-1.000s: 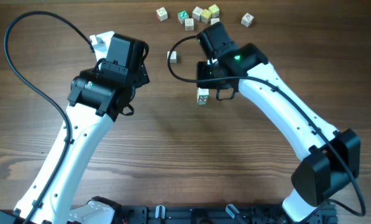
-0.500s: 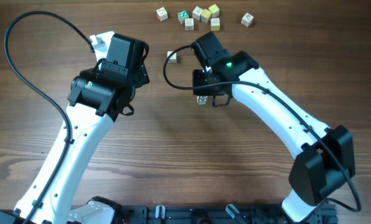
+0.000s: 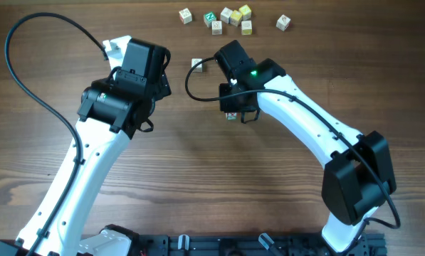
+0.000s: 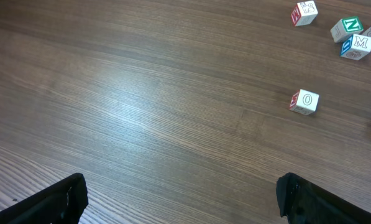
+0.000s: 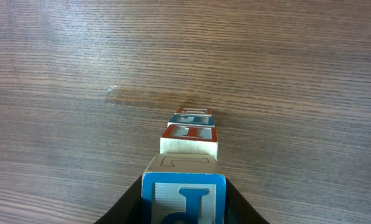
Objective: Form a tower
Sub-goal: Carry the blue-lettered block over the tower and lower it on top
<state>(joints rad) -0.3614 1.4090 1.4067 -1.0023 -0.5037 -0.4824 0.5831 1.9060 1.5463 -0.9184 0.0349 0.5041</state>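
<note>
I see a dark brown wood-grain tabletop (image 3: 198, 178) behind the arms and cubes in every view; soft light leaves a pale sheen upper left in the left wrist view.

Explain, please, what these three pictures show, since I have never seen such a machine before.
These are two robot arms at a wooden table. One picture looks down from above; the other two come from small cameras on each wrist. The left gripper stands open and empty. The right gripper is shut on a cube with a blue letter, above the tower, a narrow column of letter cubes; whether it already rests there, I cannot tell. Loose cubes lie at the far edge, and a single cube marked O lies apart.
</note>
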